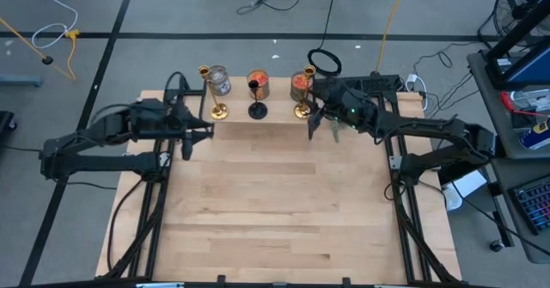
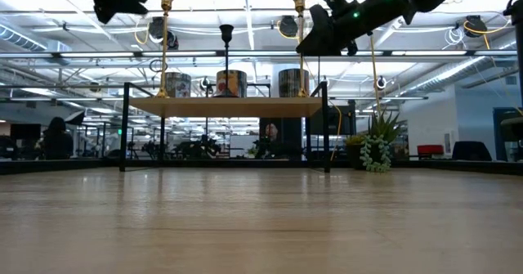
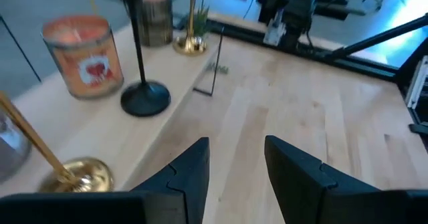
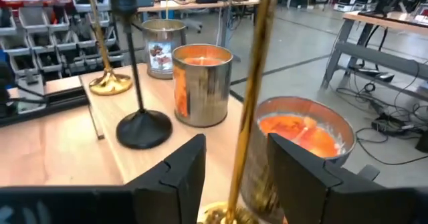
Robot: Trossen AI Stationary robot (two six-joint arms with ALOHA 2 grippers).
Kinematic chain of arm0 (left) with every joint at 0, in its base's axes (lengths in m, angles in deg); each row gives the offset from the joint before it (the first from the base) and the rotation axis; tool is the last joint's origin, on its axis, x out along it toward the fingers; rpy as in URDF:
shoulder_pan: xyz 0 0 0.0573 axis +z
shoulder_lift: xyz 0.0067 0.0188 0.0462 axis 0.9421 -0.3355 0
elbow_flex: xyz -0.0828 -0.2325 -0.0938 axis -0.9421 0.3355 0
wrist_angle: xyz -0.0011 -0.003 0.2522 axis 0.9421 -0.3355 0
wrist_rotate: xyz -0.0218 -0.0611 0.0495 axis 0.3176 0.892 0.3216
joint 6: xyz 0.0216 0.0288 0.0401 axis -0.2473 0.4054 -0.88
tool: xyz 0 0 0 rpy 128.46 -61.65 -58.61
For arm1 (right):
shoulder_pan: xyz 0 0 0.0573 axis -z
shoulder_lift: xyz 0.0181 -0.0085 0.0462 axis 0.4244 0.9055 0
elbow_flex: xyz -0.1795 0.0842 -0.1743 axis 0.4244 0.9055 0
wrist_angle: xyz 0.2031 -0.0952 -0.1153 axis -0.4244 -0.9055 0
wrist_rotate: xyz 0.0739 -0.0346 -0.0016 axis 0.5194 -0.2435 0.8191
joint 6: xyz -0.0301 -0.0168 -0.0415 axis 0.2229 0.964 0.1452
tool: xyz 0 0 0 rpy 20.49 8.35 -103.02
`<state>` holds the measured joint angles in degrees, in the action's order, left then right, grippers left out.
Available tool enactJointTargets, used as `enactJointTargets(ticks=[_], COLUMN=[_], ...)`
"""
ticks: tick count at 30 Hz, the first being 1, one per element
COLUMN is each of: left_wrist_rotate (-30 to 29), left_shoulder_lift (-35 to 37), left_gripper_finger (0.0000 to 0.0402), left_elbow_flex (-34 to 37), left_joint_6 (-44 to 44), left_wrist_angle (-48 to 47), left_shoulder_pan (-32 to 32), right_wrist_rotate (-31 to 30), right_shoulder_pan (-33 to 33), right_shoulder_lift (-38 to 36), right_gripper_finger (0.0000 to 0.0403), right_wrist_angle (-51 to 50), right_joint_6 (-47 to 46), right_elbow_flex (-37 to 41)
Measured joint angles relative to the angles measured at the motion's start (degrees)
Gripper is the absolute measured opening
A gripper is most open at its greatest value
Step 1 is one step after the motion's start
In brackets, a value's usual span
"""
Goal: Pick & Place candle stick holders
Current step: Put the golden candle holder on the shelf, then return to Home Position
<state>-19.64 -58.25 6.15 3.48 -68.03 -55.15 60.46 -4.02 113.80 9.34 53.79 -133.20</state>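
Fingers of the right gripper (image 4: 234, 167) are parted around the gold holder (image 4: 251, 97) stem, upper centre-right in the high view, nothing clamped. Straight withdrawal is advised so the stem is not knocked.

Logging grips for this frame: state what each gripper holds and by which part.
Nothing is held. The right gripper stands open around the stem of the gold candle stick holder, not clamping it. The left gripper is open and empty.
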Motion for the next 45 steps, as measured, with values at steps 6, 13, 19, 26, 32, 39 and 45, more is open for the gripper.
enactJointTargets(ticks=[6, 13, 19, 26, 32, 39, 45], left_wrist_rotate=[-0.49, -3.39, -5.17, -8.30, -9.15, -9.90, -14.89], left_shoulder_lift=[6.95, 14.49, 19.85, 27.72, 33.69, 35.58, 35.60], left_gripper_finger=[0.0150, 0.0150, 0.0150, 0.0150, 0.0150, 0.0150, 0.0150], left_elbow_flex=[-0.01, -0.02, 1.46, 11.31, 23.79, 39.86, 48.93], left_joint_6=[-2.64, -2.68, -3.02, -1.50, 0.34, 0.45, 0.37], left_wrist_angle=[-1.68, -5.70, -6.55, -1.61, 7.30, 26.50, 40.09], left_shoulder_pan=[-0.01, -0.01, 0.00, 0.00, -0.01, 0.00, 0.04], right_wrist_rotate=[0.00, 0.08, 0.20, 0.21, 0.20, 3.81, 9.21], right_shoulder_pan=[-2.81, -6.78, -11.25, -17.57, -18.65, -18.59, -18.59], right_shoulder_lift=[-2.47, -7.19, -12.65, -24.08, -36.55, -48.16, -55.37], right_gripper_finger=[0.0150, 0.0142, 0.0144, 0.0145, 0.0143, 0.0142, 0.0142], right_wrist_angle=[-3.98, -15.18, -24.55, -23.04, -12.54, -0.88, 3.65], right_joint_6=[-0.02, -5.35, -8.13, -6.62, -5.75, -3.63, -1.91], right_elbow_flex=[0.00, 0.02, 1.61, 11.64, 24.71, 38.38, 44.29])
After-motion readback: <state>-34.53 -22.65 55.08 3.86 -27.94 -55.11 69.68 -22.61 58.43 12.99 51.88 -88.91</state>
